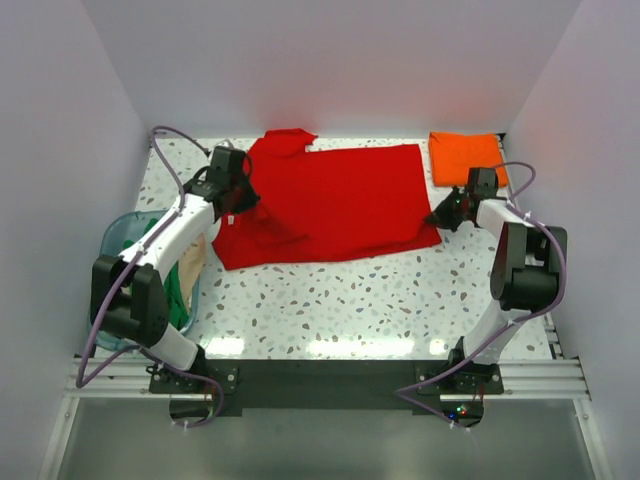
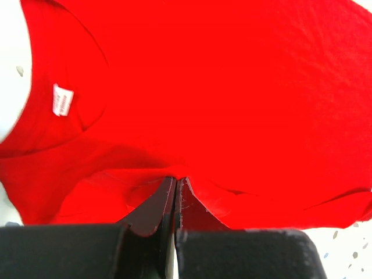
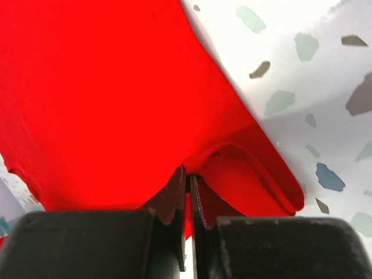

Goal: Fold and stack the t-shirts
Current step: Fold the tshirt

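A bright red t-shirt lies spread across the middle of the speckled table, its white neck label showing in the left wrist view. My left gripper is shut on the shirt near the collar, cloth pinched at its tips. My right gripper is shut on the shirt's lower right corner, where the hem bunches around the fingertips. A folded orange t-shirt lies at the back right. Green cloth and tan cloth sit in the tub.
A clear bluish plastic tub stands at the left table edge beside the left arm. White walls close in the table on the left, back and right. Bare speckled tabletop runs in front of the red shirt.
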Controlling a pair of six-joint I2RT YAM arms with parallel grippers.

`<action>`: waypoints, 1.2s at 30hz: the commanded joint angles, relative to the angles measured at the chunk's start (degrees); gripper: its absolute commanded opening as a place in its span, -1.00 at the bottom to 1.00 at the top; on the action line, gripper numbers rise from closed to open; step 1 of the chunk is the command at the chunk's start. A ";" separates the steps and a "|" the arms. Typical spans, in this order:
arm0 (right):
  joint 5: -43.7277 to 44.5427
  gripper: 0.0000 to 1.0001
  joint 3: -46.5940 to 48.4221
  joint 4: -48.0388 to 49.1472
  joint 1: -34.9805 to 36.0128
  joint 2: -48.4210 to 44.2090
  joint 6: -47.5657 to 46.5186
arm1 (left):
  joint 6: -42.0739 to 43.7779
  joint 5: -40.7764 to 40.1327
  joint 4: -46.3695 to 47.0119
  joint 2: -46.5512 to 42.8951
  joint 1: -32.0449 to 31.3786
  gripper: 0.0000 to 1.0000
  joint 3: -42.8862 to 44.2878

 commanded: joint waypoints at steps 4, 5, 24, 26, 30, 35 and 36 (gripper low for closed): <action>-2.39 -1.00 4.84 2.15 -0.12 2.15 1.84 | 1.80 0.96 1.53 1.08 2.97 -1.00 3.84; -2.47 -1.00 4.94 2.15 -0.12 2.42 1.84 | 1.98 0.87 1.35 1.25 3.15 -1.00 4.19; -2.21 -1.00 4.41 4.26 -0.47 2.42 3.07 | 2.86 2.54 1.79 1.96 7.46 -1.00 3.75; -2.74 -1.00 3.62 5.84 -0.64 2.07 3.68 | 2.86 2.63 1.71 1.78 7.81 -1.00 3.57; -3.09 -1.00 3.18 7.15 -0.82 1.72 4.39 | 2.68 3.24 2.23 1.96 8.25 -1.00 3.22; -3.88 -1.00 2.13 8.91 -1.61 1.80 5.36 | 2.24 3.60 2.58 2.40 8.69 -1.00 3.48; -4.23 -1.00 1.86 9.70 -1.78 1.80 5.71 | 2.16 3.77 2.76 2.57 8.69 -1.00 3.57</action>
